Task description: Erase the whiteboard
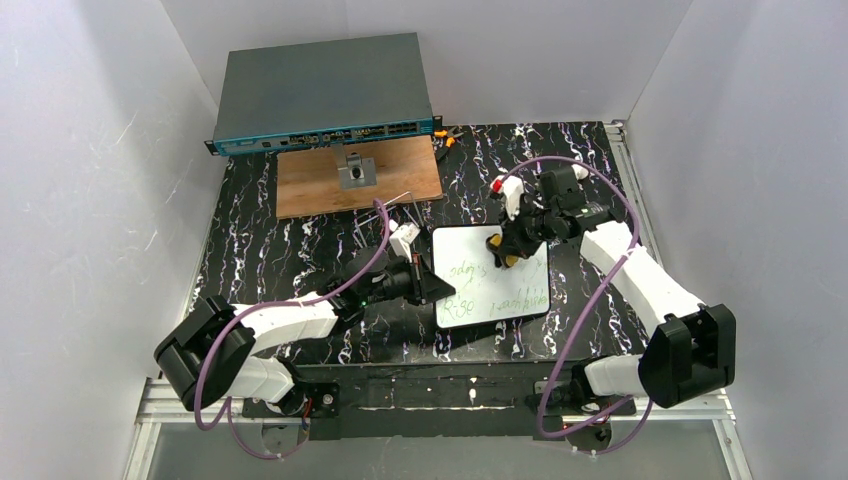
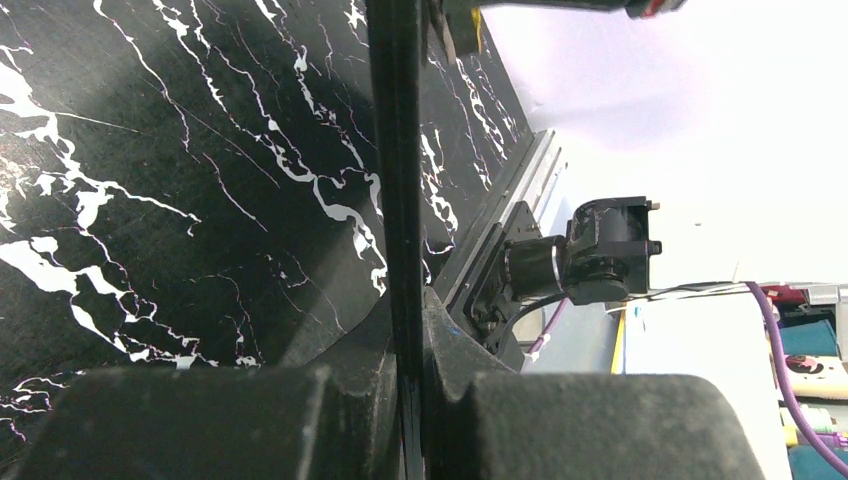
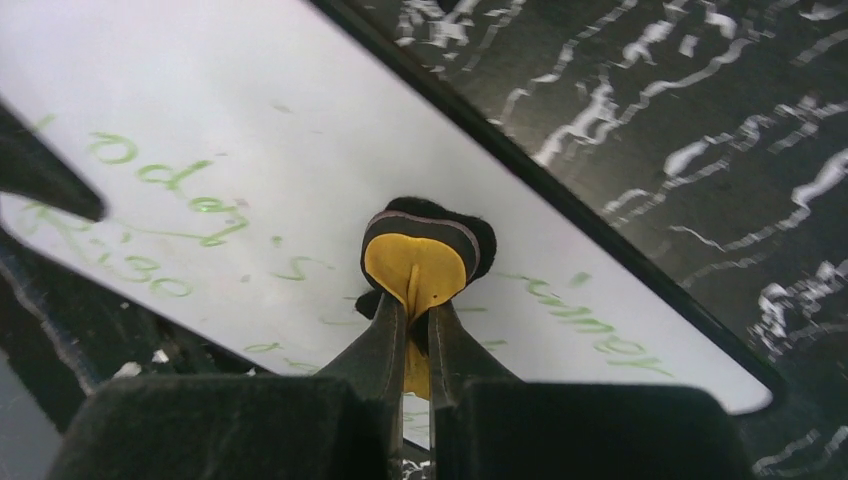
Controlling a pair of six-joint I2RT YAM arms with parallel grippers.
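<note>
White-faced and black-rimmed, one whiteboard (image 1: 482, 297) is held up above the black, white-veined table (image 1: 250, 250), right of centre and between the two arms. Several lines of green handwriting cover its face.

One eraser (image 3: 415, 262), yellow-bodied with a black felt pad, rests on the upper part of the board. The right gripper (image 3: 415, 335) is clamped on its yellow body, fingers almost together, with the felt against the white surface.

The left gripper (image 1: 436, 287) is closed on the board's left rim. In the left wrist view the rim runs as a thin black line straight between the two pressed-together fingers.

Behind the board, toward the far left, lies one brown wooden panel (image 1: 310, 185) carrying one small metal fitting (image 1: 356, 172). Past it sits one grey, teal-fronted rack unit (image 1: 320, 92), its port side facing the arms. One orange-handled tool (image 1: 447, 137) lies at the table's far edge, beside the rack unit's right corner. Thin metal rods (image 1: 385, 207) lie just in front of the panel, near the left arm's wrist.

Two purple cables (image 1: 590, 300), one per arm, loop above the table. The right arm's wrist covers the board's upper right corner from above.
</note>
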